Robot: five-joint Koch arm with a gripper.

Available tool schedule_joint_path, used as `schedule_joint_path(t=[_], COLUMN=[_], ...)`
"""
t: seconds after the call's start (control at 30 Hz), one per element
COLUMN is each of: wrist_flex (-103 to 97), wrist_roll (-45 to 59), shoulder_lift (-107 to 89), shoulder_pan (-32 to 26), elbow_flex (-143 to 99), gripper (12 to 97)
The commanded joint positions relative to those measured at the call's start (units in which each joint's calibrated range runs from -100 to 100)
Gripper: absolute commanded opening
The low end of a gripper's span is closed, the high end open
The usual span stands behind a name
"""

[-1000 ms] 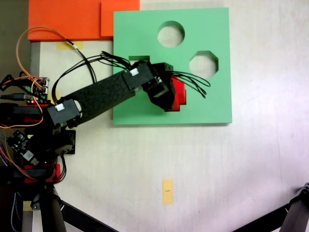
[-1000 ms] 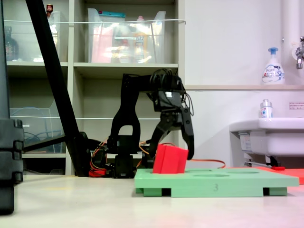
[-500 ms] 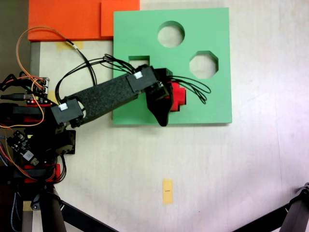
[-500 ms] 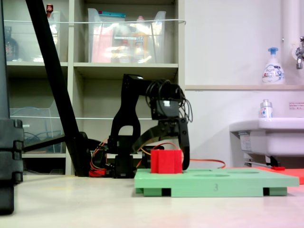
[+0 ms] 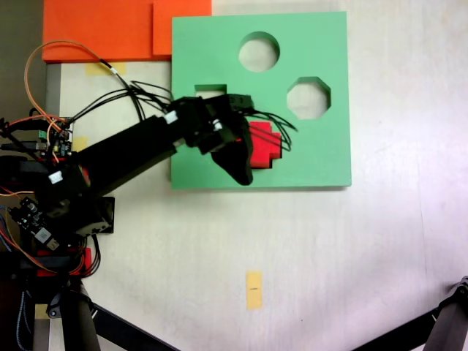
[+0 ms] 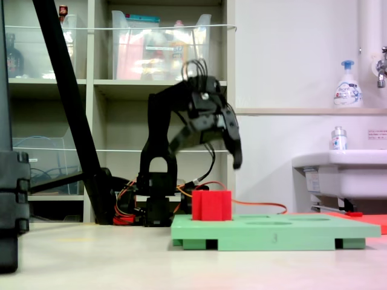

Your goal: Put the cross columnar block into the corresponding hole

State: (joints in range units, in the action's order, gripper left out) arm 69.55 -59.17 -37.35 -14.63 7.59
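**Bright, even room light; motion blur on the arm**

Both fixed views are evenly lit and fairly sharp. The arm [image 5: 131,150] smears slightly. Beside the green board [image 5: 322,146], the pale tabletop [image 5: 351,256] looks washed out, with faint shadows.

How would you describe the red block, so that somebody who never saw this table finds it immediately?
Look for the flat square green board on the pale table. The red block stands upright in it, near the board's lower middle in the top-down fixed view, rising above its surface. The round hole and eight-sided hole are empty; it is the board's only red piece.
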Motion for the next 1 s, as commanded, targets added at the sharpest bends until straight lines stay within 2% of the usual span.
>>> schedule_joint_path(t=[0.0,0.03,0.07,0.13,0.23,0.4,0.5,0.63,0.83,0.97], wrist_flex=[-0.6,-0.8,-0.8,-1.1,-1.1,-4.0,-24.8,-64.0,-90.5,-94.7], wrist_roll=[6.0,8.5,11.7,18.8,31.6,43.8,45.5,51.8,54.8,56.9], shoulder_lift=[-12.2,-17.0,-20.9,-29.1,-41.3,-52.5,-62.7,-62.7,-62.7,-62.7], shoulder_pan=[0.8,1.7,2.1,2.9,4.1,9.7,14.6,16.9,17.8,17.1], elbow_flex=[-0.5,-0.7,-0.7,-0.7,-2.2,-6.7,-22.0,-54.5,-84.7,-102.3], gripper=[86.2,86.1,81.5,67.4,66.2,63.6,53.4,49.3,47.9,48.1])
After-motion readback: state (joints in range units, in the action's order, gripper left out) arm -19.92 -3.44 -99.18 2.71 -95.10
